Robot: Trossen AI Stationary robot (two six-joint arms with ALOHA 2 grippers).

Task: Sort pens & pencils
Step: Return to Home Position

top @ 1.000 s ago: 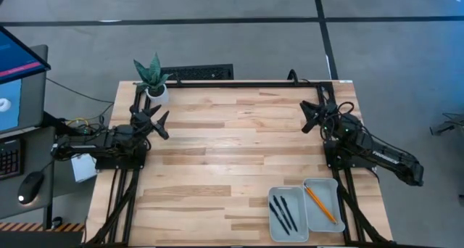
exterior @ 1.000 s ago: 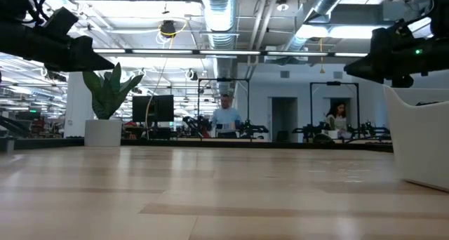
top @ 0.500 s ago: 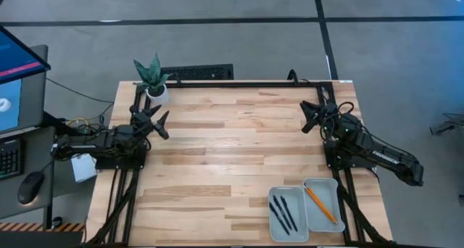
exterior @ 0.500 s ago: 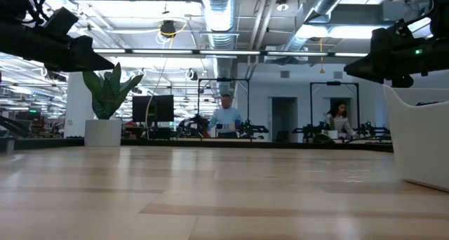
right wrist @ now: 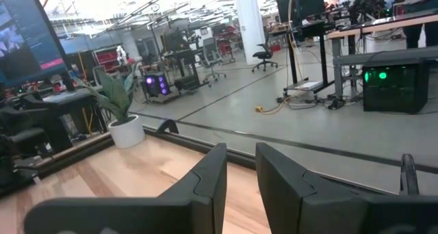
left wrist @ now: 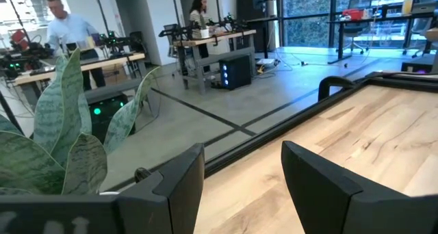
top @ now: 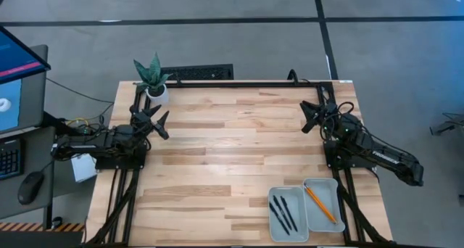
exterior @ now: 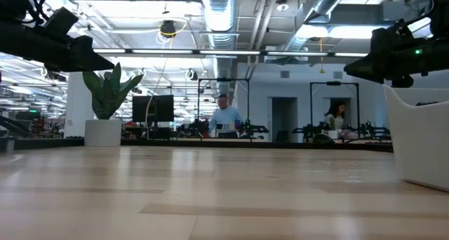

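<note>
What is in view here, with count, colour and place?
bins: two, gray, side by side, table's bottom right corner from above
pens: three, black, in the left one
pencils: count unclear, orange, in the right one
plant: one, green, white pot, top left corner
table: one, light wood
people: two, room behind
left claw: one, dark, open, empty, table's left edge
right claw: one, dark, slightly open, empty, table's right edge

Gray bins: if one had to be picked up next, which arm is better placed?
Right, most likely. The gray bins sit beside the right arm's base, and the right gripper is much nearer them than the left gripper across the wood.
</note>
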